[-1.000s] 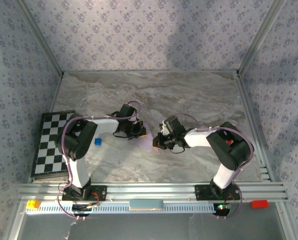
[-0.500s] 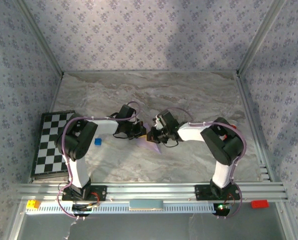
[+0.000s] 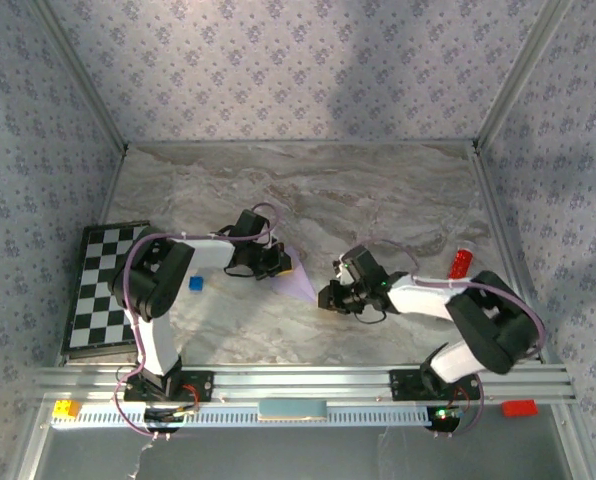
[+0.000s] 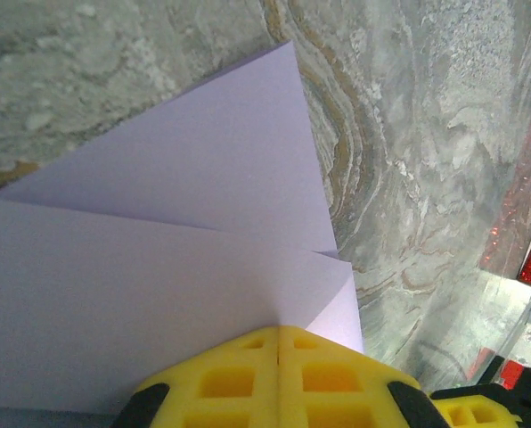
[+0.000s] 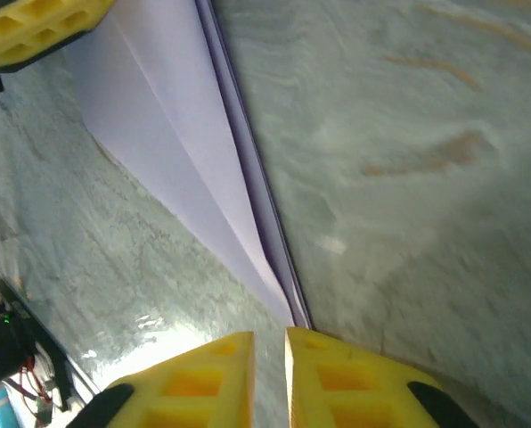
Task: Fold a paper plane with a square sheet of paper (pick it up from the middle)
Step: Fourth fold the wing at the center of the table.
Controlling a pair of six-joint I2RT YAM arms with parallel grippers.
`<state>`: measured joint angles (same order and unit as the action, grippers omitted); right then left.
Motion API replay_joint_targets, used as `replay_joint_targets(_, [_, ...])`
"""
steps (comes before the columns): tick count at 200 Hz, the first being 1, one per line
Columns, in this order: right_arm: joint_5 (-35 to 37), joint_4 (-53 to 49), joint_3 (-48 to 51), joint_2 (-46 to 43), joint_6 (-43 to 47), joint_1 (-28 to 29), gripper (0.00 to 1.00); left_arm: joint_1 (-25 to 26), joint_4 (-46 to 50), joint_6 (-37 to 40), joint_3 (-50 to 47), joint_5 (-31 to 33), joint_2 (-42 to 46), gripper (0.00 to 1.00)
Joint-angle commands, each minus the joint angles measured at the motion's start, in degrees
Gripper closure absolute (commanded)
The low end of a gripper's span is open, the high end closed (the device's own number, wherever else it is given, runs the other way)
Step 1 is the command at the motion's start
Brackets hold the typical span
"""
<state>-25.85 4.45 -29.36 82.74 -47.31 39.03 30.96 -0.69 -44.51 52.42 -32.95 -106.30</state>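
Observation:
The pale lilac paper plane (image 3: pixel 300 281) is a folded pointed dart near the table's middle, its tip pointing to the right. My left gripper (image 3: pixel 280 266) is shut on its wide left end. In the left wrist view the yellow fingers (image 4: pixel 279 332) pinch the layered paper (image 4: pixel 176 223). My right gripper (image 3: pixel 325 297) stands just off the pointed tip, slightly open, with nothing between its fingers. In the right wrist view the gripper (image 5: pixel 270 343) sits a little short of the paper's tip (image 5: pixel 248 241), and a left finger (image 5: pixel 34 27) shows at the top left.
A chequered board (image 3: pixel 103 290) lies at the left edge and a small blue cube (image 3: pixel 195 284) sits beside my left arm. A red glittery object (image 3: pixel 462 262) stands at the right. A yellow brick (image 3: pixel 66 408) and a red brick (image 3: pixel 518 407) rest on the front rail.
My right gripper went in to the paper beside the left gripper, then let go and drew back to the right and nearer. Its jaws parted slightly. The left gripper stayed put.

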Motion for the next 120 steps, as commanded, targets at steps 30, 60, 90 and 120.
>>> replay_joint_targets(30, [2.5, -0.8, 0.7, -1.8, -5.3, 0.1, 0.67, -0.6, 0.8, -2.6, -1.9, 0.0, -0.8, 1.0])
replay_joint_targets(60, [2.6, -0.4, 0.1, 0.3, -7.3, 0.0, 0.67, -0.7, 1.3, -2.9, -1.2, -0.3, -0.6, 1.0])
replay_joint_targets(90, [1.4, 1.1, -0.1, 2.3, -8.2, -0.2, 0.68, -0.7, 2.0, -3.2, -0.7, -0.7, -0.7, 1.0])
replay_joint_targets(120, [1.1, 4.4, 0.2, 2.8, -9.9, -0.3, 0.74, -0.8, 1.9, -3.4, -0.8, -1.2, -0.7, 1.0])
